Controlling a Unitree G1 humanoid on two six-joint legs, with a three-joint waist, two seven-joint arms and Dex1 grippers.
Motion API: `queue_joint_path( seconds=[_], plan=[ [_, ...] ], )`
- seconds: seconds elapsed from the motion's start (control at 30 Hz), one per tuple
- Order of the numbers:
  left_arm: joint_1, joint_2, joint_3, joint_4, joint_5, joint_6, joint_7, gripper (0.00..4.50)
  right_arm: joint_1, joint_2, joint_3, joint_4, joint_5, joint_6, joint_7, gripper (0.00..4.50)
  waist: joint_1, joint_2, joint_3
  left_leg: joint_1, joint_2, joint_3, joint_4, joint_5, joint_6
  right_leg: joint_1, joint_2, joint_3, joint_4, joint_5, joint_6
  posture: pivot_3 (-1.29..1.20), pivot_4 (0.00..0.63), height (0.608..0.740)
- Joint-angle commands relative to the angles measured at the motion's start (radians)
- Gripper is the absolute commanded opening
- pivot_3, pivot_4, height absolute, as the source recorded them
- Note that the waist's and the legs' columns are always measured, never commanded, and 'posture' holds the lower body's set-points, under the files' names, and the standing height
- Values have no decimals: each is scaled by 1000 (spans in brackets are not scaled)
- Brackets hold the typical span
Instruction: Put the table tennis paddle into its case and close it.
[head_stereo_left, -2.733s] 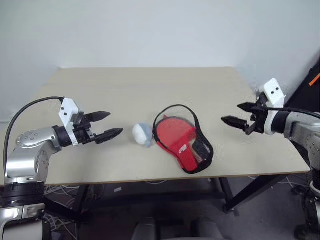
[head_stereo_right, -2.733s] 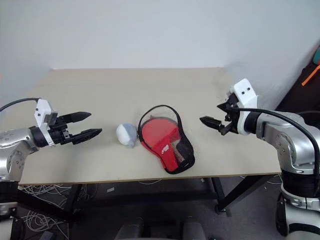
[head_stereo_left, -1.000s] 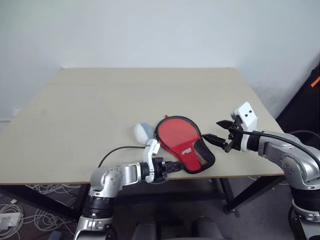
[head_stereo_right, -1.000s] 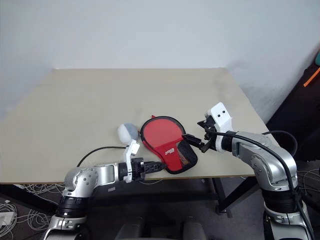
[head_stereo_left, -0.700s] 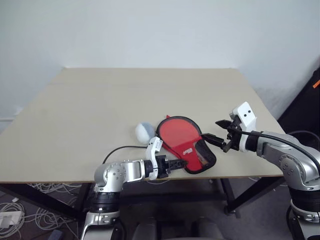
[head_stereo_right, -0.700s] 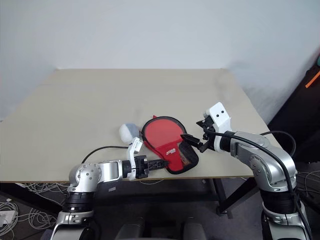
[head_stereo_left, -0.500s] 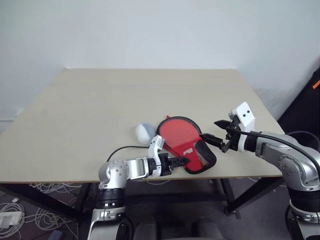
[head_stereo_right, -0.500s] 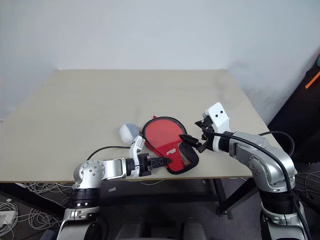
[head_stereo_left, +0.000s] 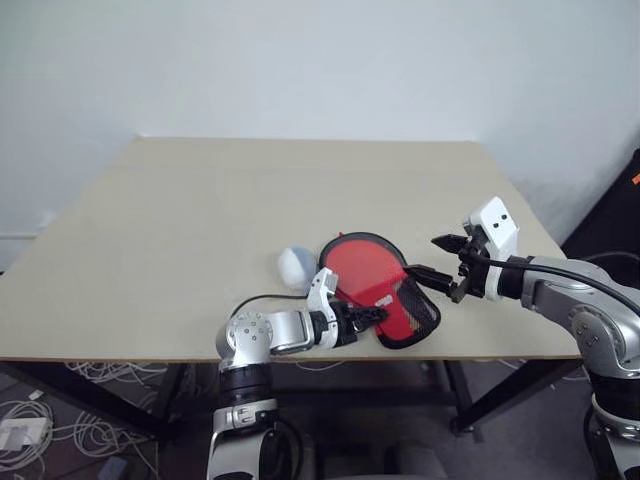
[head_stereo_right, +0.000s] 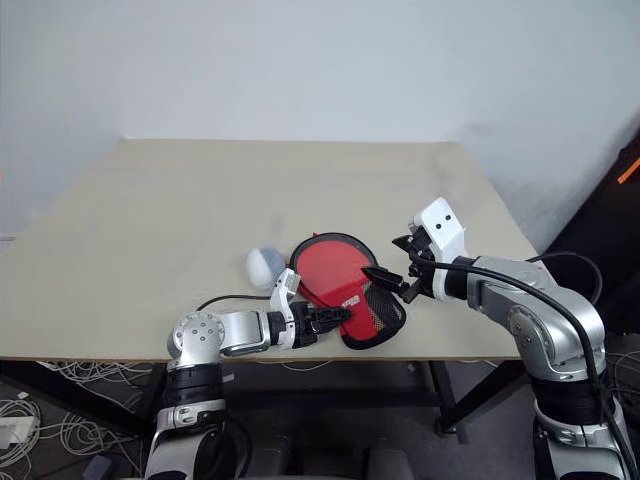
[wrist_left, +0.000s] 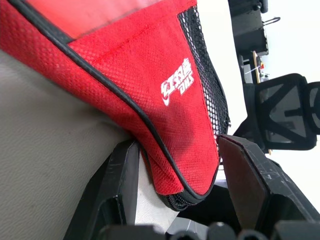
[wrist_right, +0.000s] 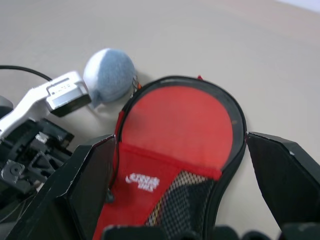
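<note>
- Pale wood table (head_stereo_left: 200, 220) against a plain white wall is carrying everything I am working on.
- The case (head_stereo_left: 385, 295) is lying flat near the front edge, between my two grippers, with a pale grey-blue lump (head_stereo_left: 296, 266) just beside its round end.
- The table tennis paddle (wrist_right: 187, 125) is sitting inside the case, its red face showing through the round opening; whether the handle is fully in I cannot tell.
- The case's long axis is running from that round end down to the narrow mesh end at the front edge — the end pointing between my hands.
- My left gripper (head_stereo_left: 370, 317) is the nearer one: its fingers are standing partly apart, straddling the narrow corner of the case, with red fabric and black edging between them. They are not clamped on it, and whether a pad is touching the fabric I cannot tell.
- My right gripper (head_stereo_left: 438, 260) is hovering just beside the case's right edge, fingers spread wide, holding nothing.
- Judging from this, closing is what remains — the left pinning the narrow end while the right goes for the zip.
</note>
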Motion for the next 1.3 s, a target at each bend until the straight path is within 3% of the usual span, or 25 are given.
queue_joint_path(
  seconds=[0.03,0.27,0.37,0.57,1.1,1.3],
  plan=[
    [-16,-12,24,30,39,3,46,2575,-18,-5,-22,-22,11,-12,-1,4500,1,0,0,0,0,0,0,0,0,0,0,0,0,0,0,0,0,740],
    [-13,-3,17,40,43,-4,34,2575,-17,-3,-22,-31,13,-5,-9,4500,1,0,0,0,0,0,0,-2,-2,1,0,0,-1,0,0,0,0,740],
    [-11,-2,21,45,45,4,39,2043,-20,-3,-24,-35,17,-1,-11,4500,1,0,0,0,0,0,0,-2,-2,0,0,0,-1,0,0,0,0,740],
    [-10,39,-9,80,80,8,30,13,-18,-1,-24,-40,19,-1,-15,4500,0,1,-1,1,0,0,0,-2,-3,1,0,0,-1,0,0,0,0,740],
    [-12,110,-48,40,59,78,-28,13,-24,14,-9,-46,32,-2,-35,4500,-5,2,-1,1,1,1,-1,-3,-4,0,0,0,-1,0,0,0,0,740],
    [-5,271,-118,-59,-167,130,-70,13,-24,28,3,-40,28,-6,-42,4500,-13,2,-1,-1,2,2,-4,-3,-4,-5,1,0,0,0,0,0,0,740]
  ],
)
